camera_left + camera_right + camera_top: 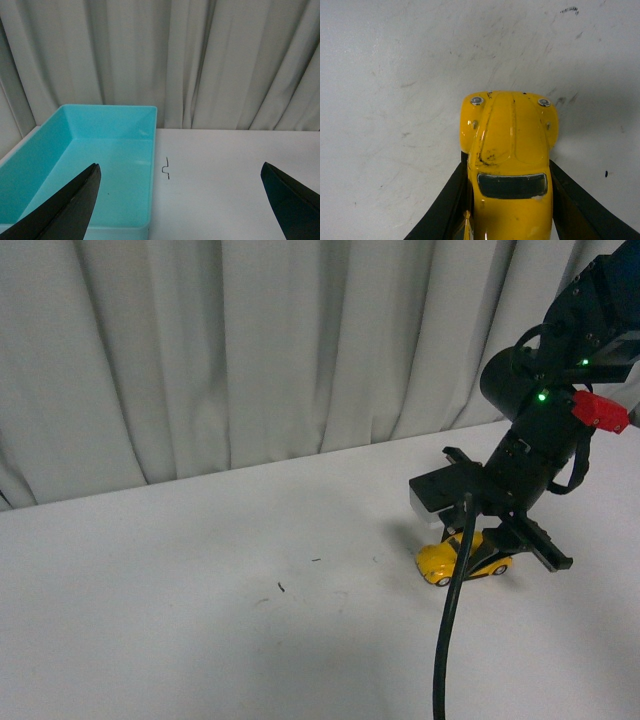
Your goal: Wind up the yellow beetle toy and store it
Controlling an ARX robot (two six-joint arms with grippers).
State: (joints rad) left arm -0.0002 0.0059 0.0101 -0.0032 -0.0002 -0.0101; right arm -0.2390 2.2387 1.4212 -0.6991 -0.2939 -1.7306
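The right gripper (487,538) points down at the white table (200,620) on the right side of the scene, roughly midway between the near edge and the far one. Its two black fingers (445,212) are narrowed around the yellow beetle toy (438,560), one lying against each flank of the body just behind the front wings. In the right wrist view the toy (510,150) fills the gap between the fingers, its rounded bonnet, two small silver headlights and dark windscreen showing, with scuff marks on the paint. In the front view the toy sits low at the table surface with its nose towards the left, and whether its wheels touch the table cannot be told. A black cable (447,650) hangs in front of the toy towards the near edge. The left gripper (180,200) shows only in its own wrist view, spread wide and holding nothing, with a black finger (65,210) at either side of the picture. Ahead of it a turquoise bin (107,112) stands on the table before a pale curtain (200,60), and a small dark mark (166,168) lies just beside the bin's wall.
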